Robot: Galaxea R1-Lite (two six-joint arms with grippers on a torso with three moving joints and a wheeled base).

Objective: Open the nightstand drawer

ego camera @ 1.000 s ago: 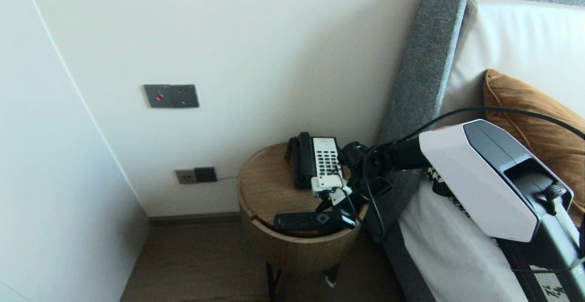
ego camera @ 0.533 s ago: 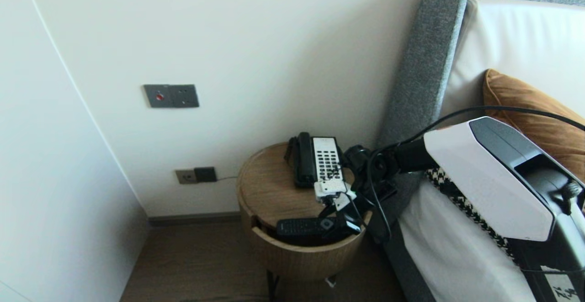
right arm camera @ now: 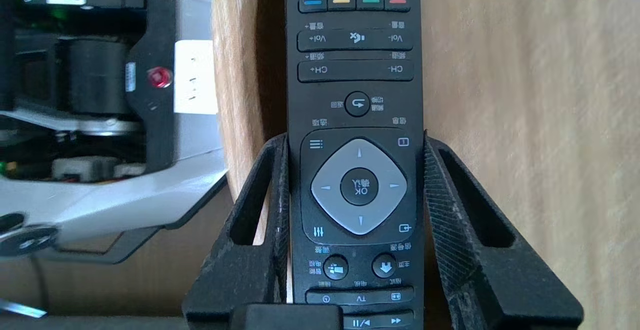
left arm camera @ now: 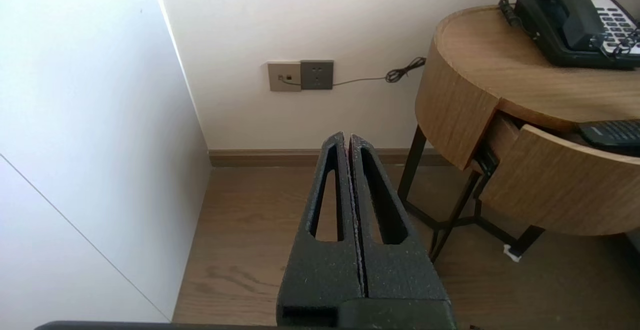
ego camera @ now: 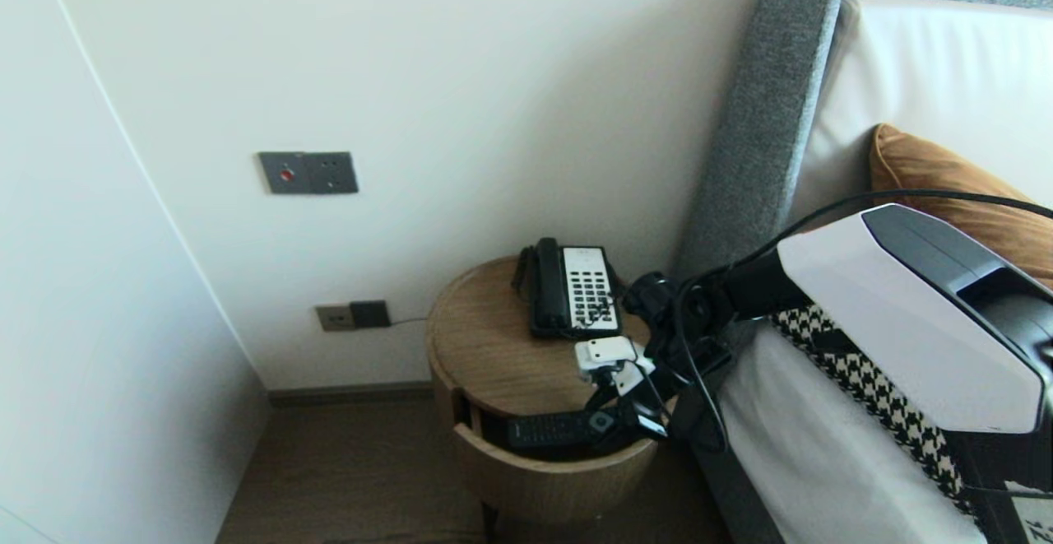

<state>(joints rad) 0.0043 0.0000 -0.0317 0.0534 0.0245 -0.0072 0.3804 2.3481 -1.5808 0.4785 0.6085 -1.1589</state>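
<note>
The drawer [ego camera: 543,468] now stands further out of the round counter [ego camera: 485,338] than a second ago, and the right gripper [ego camera: 619,427] has come nearer the front with the remote [ego camera: 549,430], away from the phone [ego camera: 572,289]. Its fingers [right arm camera: 445,190] are about half open, clamped on the remote's long sides beside the OK pad. The remote hangs level over the open drawer, just behind its curved front; whether it touches the bottom I cannot tell. Pickup looks done, the drawer is still being opened; the remote is not yet let go. The left gripper [left arm camera: 348,140] hangs low beside the counter, closed on nothing.
</note>
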